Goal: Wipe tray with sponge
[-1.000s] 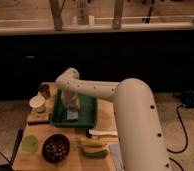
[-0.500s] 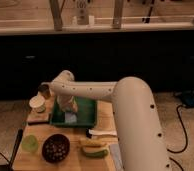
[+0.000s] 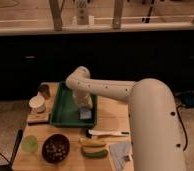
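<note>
The dark green tray (image 3: 65, 107) lies on the wooden table, left of centre. The pale blue-grey sponge (image 3: 85, 114) rests on the tray floor near its front right corner. My gripper (image 3: 84, 107) points down right above the sponge and touches it from above; the wrist hides most of the gripper. The white arm reaches in from the lower right, with its elbow over the tray's far right edge.
A white cup (image 3: 37, 104) stands on a small brown board (image 3: 36, 119) left of the tray, with a dark cup (image 3: 44, 91) behind it. In front are a dark bowl (image 3: 55, 147), a green lid (image 3: 30, 144), a banana (image 3: 92, 142), a white utensil (image 3: 107, 133) and a folded cloth (image 3: 121, 152).
The gripper and sponge slid to the left across the tray, then back right and towards the front right corner. The elbow swung along with them.
</note>
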`<state>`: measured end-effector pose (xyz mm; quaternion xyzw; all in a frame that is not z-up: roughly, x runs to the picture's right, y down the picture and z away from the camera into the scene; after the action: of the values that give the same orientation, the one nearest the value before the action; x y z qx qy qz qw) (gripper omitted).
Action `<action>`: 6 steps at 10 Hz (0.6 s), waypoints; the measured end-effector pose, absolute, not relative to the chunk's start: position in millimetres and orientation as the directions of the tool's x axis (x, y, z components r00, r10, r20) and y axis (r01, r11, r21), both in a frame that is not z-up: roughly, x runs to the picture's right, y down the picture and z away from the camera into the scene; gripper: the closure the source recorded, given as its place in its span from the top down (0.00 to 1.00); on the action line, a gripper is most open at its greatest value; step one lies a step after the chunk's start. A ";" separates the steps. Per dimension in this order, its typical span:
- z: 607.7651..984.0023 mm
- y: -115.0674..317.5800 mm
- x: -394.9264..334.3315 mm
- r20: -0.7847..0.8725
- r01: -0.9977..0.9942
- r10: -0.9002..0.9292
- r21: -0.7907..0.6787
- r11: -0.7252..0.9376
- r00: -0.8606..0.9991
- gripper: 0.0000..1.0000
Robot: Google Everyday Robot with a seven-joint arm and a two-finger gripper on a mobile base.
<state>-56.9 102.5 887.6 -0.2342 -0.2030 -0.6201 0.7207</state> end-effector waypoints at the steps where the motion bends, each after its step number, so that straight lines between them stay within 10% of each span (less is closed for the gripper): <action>1: 891.4 98.8 -54.1 0.580 0.989 -0.801 -0.076 0.126 0.147 0.03; 6: 909.9 95.7 -107.2 0.597 0.995 -0.799 0.017 0.096 0.067 0.03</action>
<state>-107.2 95.7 909.9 -0.2055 -0.2382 -0.6400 0.7010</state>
